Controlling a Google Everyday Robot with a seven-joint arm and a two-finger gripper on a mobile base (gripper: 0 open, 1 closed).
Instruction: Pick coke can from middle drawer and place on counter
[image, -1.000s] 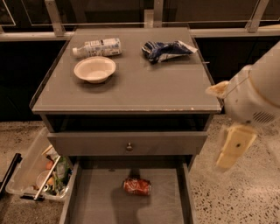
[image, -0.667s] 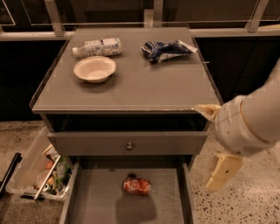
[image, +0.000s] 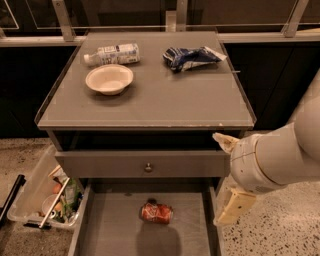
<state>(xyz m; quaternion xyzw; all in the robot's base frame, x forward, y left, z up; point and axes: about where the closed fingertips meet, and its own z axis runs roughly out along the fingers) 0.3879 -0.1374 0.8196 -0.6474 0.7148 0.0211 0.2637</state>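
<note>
The coke can (image: 156, 212) lies on its side on the grey floor of the open middle drawer (image: 115, 230), near the middle. The counter (image: 150, 102) is the flat grey cabinet top above it. My gripper (image: 227, 175) hangs at the right of the cabinet, beside the drawer's right wall, with one cream finger near the counter's front right corner and the other lower, by the drawer. The fingers stand wide apart and hold nothing. The can is to the left of the gripper and below it.
On the counter lie a white-labelled plastic bottle (image: 111, 54), a white bowl (image: 109, 79) and a blue snack bag (image: 192, 57). A grey drawer front with a round knob (image: 148, 167) is above the open drawer. A clear bin of clutter (image: 47, 197) sits on the floor at the left.
My arm has moved down and to the left, toward the open drawer's right side. The can has not moved.
</note>
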